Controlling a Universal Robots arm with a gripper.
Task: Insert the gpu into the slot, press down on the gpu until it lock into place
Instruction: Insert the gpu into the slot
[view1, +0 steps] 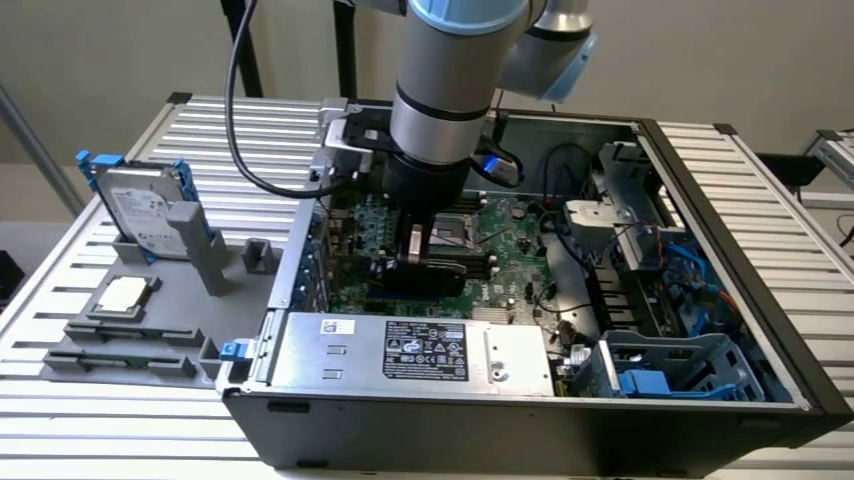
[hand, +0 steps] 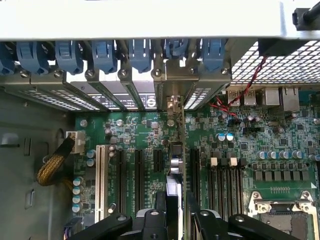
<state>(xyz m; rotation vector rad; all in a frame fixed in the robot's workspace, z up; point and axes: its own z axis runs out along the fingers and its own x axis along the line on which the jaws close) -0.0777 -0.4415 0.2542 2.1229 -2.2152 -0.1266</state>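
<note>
The gpu, a flat black card seen edge-on with a silver bracket end, is held upright at frame centre over the green motherboard, clamped by the gripper.

End effector holds gpu over motherboard

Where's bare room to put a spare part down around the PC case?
Slatted table in front of the grey fixture tray, and slats right of the case. Crowded: inside the case, where the gripper holds the gpu over the motherboard.
</note>
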